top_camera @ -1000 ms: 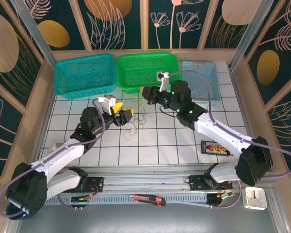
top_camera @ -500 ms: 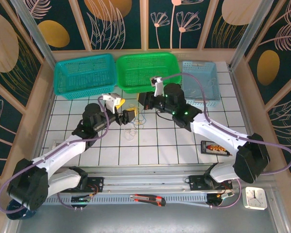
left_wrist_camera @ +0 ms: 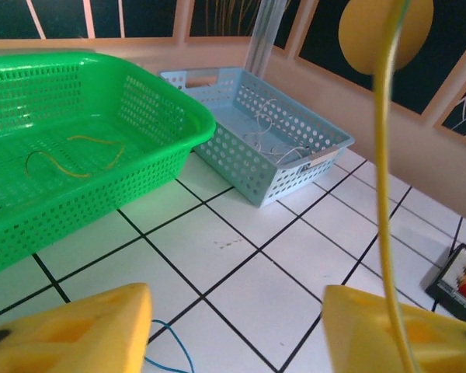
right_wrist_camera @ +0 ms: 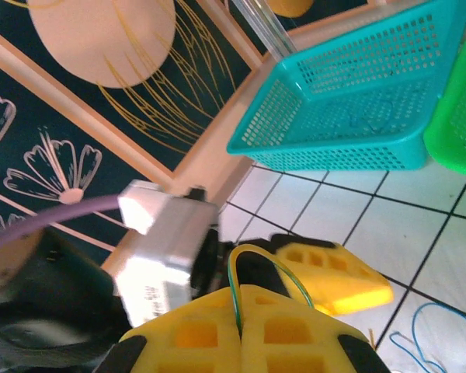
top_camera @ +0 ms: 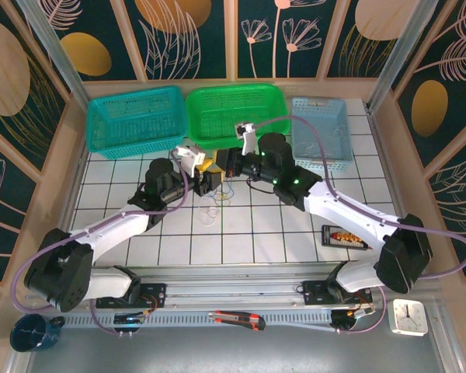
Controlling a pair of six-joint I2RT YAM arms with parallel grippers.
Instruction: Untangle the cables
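The cables (top_camera: 213,203) lie as a small bunch of thin loops on the white tiles in front of the green basket. One yellow cable (right_wrist_camera: 234,273) is lifted out of the bunch, and my right gripper (right_wrist_camera: 241,294) (top_camera: 224,169) is shut on it well above the bunch. That same yellow cable (left_wrist_camera: 383,155) hangs straight down past the right-hand finger of my left gripper (left_wrist_camera: 237,330). The left gripper (top_camera: 210,181) sits close beside the right one, its jaws apart with bare tile between them. A blue cable (left_wrist_camera: 169,351) loops on the tile by its left finger.
Three baskets line the back: teal (top_camera: 136,120), green (top_camera: 233,113) holding a yellow wire (left_wrist_camera: 74,159), and light blue (top_camera: 320,128) holding white wires. A small black box (top_camera: 346,235) lies at the right. A box cutter (top_camera: 237,318) and clock (top_camera: 409,317) sit near the front rail.
My left arm has reached forward and right until its gripper is beside the right one, and its jaws have narrowed. The right gripper has shifted slightly left, still shut on the yellow cable.
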